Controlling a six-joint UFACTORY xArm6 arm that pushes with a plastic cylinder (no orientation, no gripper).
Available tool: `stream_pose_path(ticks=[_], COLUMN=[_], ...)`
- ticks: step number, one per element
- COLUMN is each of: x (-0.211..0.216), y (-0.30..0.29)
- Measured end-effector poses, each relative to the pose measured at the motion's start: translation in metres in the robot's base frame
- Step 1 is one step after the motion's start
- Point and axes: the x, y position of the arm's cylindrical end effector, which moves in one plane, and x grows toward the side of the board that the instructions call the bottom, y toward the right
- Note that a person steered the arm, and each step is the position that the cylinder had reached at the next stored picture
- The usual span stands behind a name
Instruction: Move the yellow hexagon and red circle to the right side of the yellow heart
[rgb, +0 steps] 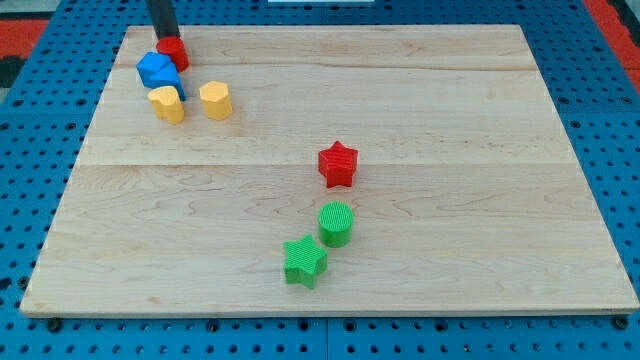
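Near the board's (560, 120) top-left corner sits a blue block (156, 70), with the yellow heart (167, 103) just below it. Right of the heart stands the yellow hexagon (215, 100), already on the wanted side. My tip (166, 37), a bare rod with nothing to open or close, touches the red circle (173, 50) from its far side, likely to push it along the table. A red star (338, 164), green circle (336, 223) and green star (304, 261) lie mid-board, uninvolved.
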Motion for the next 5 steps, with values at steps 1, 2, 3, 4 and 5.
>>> stream_pose_path(ticks=[1, 2, 3, 4, 5], x=[0.008, 0.016, 0.03, 0.058, 0.076], y=[-0.005, -0.007, 0.028, 0.077, 0.109])
